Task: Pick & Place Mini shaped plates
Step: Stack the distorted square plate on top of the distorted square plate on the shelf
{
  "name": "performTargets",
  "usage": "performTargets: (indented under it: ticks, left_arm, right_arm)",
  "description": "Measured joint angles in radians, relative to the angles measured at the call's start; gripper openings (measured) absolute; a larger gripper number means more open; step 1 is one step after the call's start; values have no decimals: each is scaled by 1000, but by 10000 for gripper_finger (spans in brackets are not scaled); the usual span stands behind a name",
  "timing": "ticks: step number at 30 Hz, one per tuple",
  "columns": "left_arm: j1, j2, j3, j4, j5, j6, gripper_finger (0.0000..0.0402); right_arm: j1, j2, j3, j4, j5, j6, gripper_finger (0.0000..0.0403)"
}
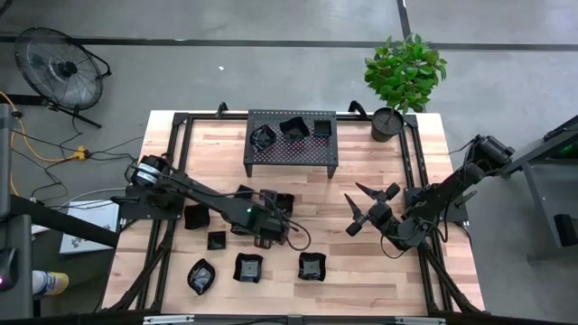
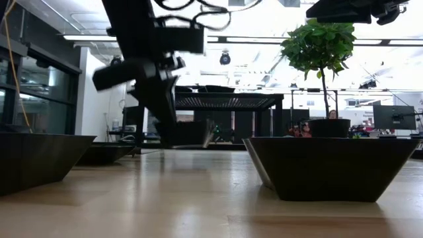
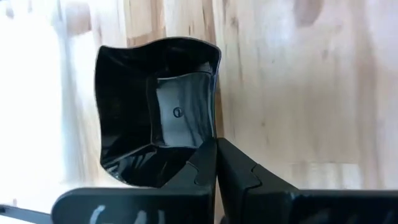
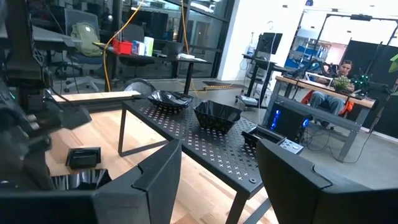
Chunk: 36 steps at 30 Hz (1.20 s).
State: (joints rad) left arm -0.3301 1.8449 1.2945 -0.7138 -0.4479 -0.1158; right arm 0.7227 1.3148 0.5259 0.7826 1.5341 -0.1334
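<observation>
One shiny little plate (image 3: 155, 112) is getting pinched at its thin rim by my left gripper (image 3: 216, 163); I'm guessing it's light, hard and slippery.

Glossy black dish (image 3: 155, 112) – pale wood table (image 1: 361, 271) – perforated metal rack (image 1: 291, 149).

Glossy black mini shaped plates (image 1: 248, 267): 3 on rack (image 1: 291, 155), others scattered across table; 1 pinched at rim by left gripper (image 3: 216, 163).
</observation>
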Motion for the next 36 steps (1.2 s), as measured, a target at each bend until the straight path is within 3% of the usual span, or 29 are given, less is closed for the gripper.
performTargets:
  ticks: [6, 15, 19, 25, 36]
  left_arm:
    - [-26, -57, 53, -62, -21, 14, 0]
    - [-23, -59, 363, -314, -184, 111, 0]
    - [1, -60, 471, -344, -250, 113, 0]
    - [109, -59, 574, -351, -228, 231, 0]
    - [411, -58, 625, -359, -10, 323, 0]
  right_arm:
    - [0, 0, 0, 0, 0, 2, 204]
    - [0, 0, 0, 0, 0, 3, 204]
    - [0, 0, 0, 0, 0, 3, 204]
    - [0, 0, 0, -8, 0, 25, 204]
    - [0, 0, 0, -29, 0, 28, 204]
